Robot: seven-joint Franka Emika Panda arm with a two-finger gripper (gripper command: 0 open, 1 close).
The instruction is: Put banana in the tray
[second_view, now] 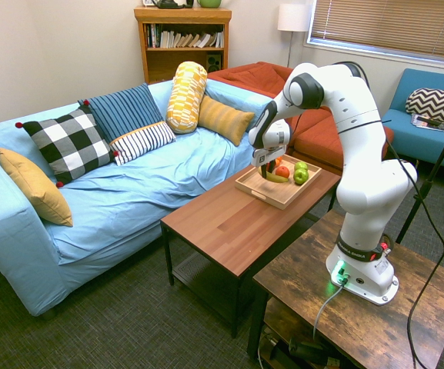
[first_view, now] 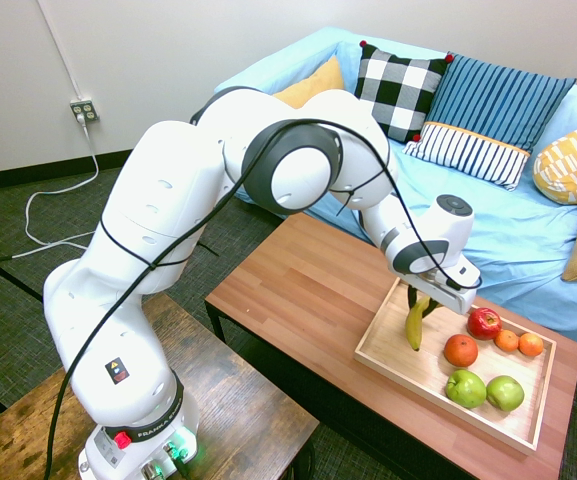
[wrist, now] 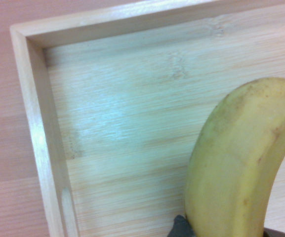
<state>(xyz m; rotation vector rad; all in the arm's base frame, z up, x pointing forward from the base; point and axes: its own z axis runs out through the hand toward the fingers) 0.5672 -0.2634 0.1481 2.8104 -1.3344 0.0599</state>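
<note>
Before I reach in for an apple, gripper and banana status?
White arm's black two-finger gripper shut on curved yellow banana, over pale wooden tray. Round red-and-orange fruit and green apples beside it.

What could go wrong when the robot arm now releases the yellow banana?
The curved yellow banana, gripped over the pale wooden tray, might roll when let go. It could perhaps nudge the round orange fruit beside it. The opening end effector may also drag it.

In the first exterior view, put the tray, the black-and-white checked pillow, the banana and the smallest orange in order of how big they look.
Largest to smallest:
1. Tray
2. Checked pillow
3. Banana
4. Smallest orange
</note>
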